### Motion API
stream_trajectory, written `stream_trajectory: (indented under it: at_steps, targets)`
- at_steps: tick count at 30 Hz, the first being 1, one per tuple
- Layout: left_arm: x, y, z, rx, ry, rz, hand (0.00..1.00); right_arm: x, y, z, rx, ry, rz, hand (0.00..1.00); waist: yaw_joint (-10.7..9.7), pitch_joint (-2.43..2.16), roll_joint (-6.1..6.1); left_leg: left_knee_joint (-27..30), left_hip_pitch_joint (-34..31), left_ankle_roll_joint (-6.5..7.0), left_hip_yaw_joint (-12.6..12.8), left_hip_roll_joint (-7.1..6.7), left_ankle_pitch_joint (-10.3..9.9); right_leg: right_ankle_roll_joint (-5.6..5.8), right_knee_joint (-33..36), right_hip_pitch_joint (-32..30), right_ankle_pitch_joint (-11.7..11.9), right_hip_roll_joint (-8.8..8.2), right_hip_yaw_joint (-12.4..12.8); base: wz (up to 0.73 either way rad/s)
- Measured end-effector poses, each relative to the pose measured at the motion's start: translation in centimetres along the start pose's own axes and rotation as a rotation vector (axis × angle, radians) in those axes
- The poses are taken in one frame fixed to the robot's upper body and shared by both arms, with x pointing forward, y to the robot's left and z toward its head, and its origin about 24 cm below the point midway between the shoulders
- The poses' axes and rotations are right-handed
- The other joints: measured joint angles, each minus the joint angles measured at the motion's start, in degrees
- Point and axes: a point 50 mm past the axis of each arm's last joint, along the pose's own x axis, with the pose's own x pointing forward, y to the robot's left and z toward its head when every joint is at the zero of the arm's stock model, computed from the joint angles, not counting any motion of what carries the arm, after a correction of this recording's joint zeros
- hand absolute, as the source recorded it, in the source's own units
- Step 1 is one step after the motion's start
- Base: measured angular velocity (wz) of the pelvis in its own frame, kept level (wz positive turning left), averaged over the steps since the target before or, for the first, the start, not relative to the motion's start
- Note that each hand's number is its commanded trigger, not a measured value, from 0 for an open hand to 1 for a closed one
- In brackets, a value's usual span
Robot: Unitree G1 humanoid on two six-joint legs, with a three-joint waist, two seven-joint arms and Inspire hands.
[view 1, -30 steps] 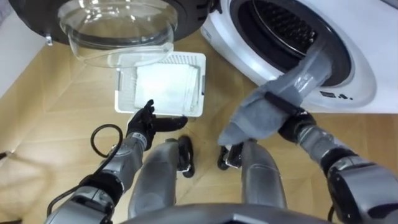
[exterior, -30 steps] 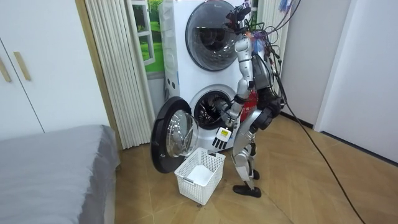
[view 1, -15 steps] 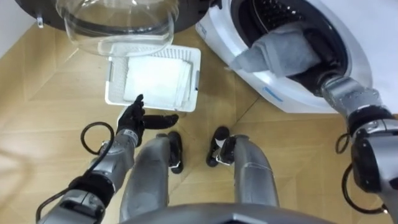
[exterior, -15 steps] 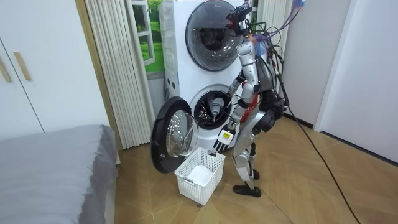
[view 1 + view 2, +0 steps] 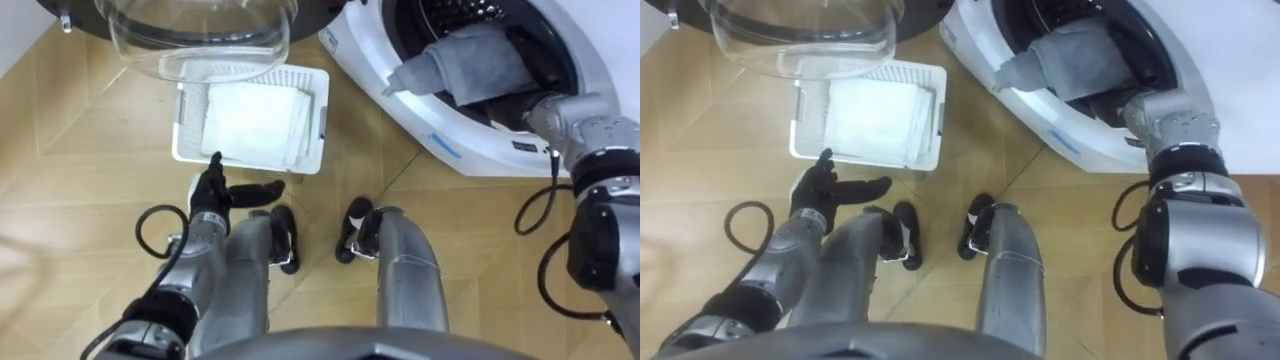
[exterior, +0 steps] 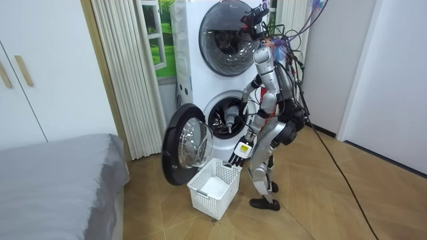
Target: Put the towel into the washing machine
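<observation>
Left eye view: grey towel (image 5: 478,62) lies bunched in washing machine (image 5: 425,125) mouth.

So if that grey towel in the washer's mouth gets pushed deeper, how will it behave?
Probably floppy: the towel sags in folds across the door rim of the washing machine, so a push would likely bunch it rather than slide it whole. It seems light, keeping no shape of its own. Its corner overhangs the rim and might trail outside.
</observation>
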Motion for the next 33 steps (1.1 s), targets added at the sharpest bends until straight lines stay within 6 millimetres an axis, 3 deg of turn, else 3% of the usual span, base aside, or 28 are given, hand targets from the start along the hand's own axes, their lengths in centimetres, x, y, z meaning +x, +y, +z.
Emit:
stream_trajectory:
  at_steps: [10, 22, 28, 32, 33]
  targets:
    - [0.1, -1.9, 0.8, 0.042, -0.027, -0.088, 0.00, -0.2, 0.5, 0.5, 0.098, -0.028, -0.018, 0.00, 0.3, -0.09, 2.53, -0.3, 0.5, 0.32, 0.5, 0.06, 0.1, 0.10, 0.3, 0.6, 0.3, -0.48, -0.1, 0.02]
    - [0.2, -2.1, 0.6, 0.057, -0.018, -0.129, 0.00, -0.2, 0.3, 0.8, 0.162, -0.057, -0.028, 0.00, 1.7, 0.00, 2.95, -1.0, 1.5, 0.59, 2.1, 0.42, 0.3, 0.02, -0.1, 0.9, 0.5, -0.69, -0.1, 0.00]
    - [0.3, -1.8, 0.6, 0.105, -0.016, -0.135, 0.00, 0.3, -1.5, 0.5, 0.199, -0.080, -0.031, 0.00, 2.2, -0.05, 3.44, -2.7, 3.5, 0.54, 2.1, 0.93, 0.3, 0.06, -2.9, 3.7, 1.1, -0.36, -1.7, 0.01]
    - [0.3, -1.2, -0.5, 0.141, 0.030, -0.141, 0.00, 1.0, -5.1, -0.2, 0.148, -0.142, -0.058, 0.00, 2.5, -0.22, 4.25, -5.8, 8.2, 0.31, 1.9, 1.19, 0.5, 0.88, -7.3, 9.1, 1.8, 1.12, -2.1, -0.06]
    - [0.2, -0.8, -1.0, 0.146, 0.045, -0.135, 0.00, 1.2, -7.1, -0.4, 0.097, -0.164, -0.081, 0.00, 2.5, -0.34, 4.59, -7.1, 9.6, 0.14, 1.8, 1.41, 0.6, 1.09, -9.3, 10.9, 2.3, 1.82, -2.4, -0.07]
